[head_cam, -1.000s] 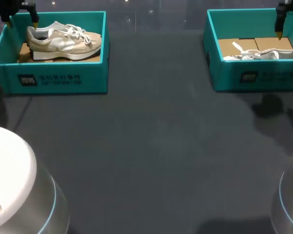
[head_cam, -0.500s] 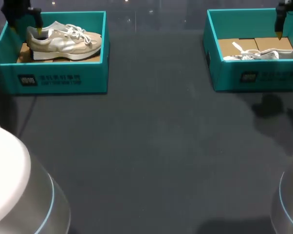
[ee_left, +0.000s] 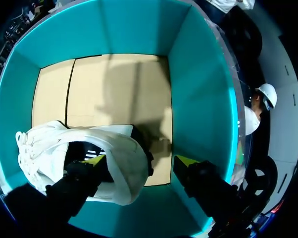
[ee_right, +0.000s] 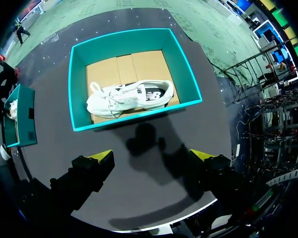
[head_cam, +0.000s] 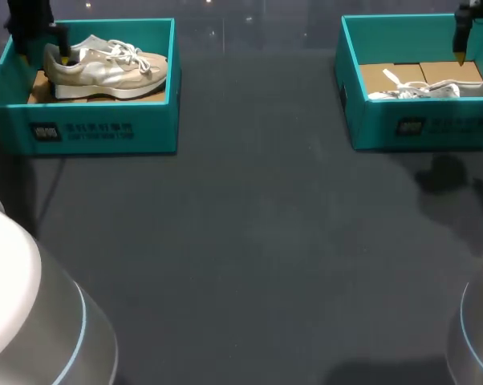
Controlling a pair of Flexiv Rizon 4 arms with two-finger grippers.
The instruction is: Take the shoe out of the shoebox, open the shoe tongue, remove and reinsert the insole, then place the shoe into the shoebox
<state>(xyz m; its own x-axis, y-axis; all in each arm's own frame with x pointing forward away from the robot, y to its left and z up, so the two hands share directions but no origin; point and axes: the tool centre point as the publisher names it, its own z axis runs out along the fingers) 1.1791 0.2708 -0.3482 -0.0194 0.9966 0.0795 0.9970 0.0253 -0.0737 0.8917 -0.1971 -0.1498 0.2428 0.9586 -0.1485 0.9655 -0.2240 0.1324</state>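
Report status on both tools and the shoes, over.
Left tool open, one finger inside the heel of the beige shoe, in the left shoebox. Right tool open, held high; white shoe lies in right shoebox. Nothing blocking seen.

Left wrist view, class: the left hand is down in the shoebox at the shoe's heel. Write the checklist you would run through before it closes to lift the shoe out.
1. The left hand straddles the heel of the beige shoe, one finger inside the opening and one behind the heel: ok.
2. Both fingers touch the heel: not ok. The hand is open, with a gap behind the heel.
3. The outer finger is free of the wall of the left shoebox: cannot tell.
4. The shoe stands upright on its sole: ok.
5. The right hand is out of the way, open, over by the right shoebox: ok.
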